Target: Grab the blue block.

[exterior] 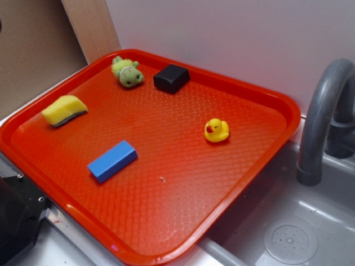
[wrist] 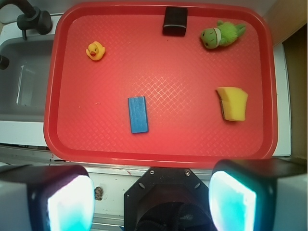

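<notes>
Indoors, red tray [exterior: 266, 94] (textured), blue block [exterior: 112, 160], grey sink [exterior: 310, 221] beside.

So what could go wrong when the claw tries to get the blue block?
The claw is open but not yet over the red tray, so it could come down off target. The blue block looks smooth and lies flat, so the fingers might push it sliding instead of pinching it. Nothing sits close beside it, so bumping the yellow duck seems unlikely.
</notes>
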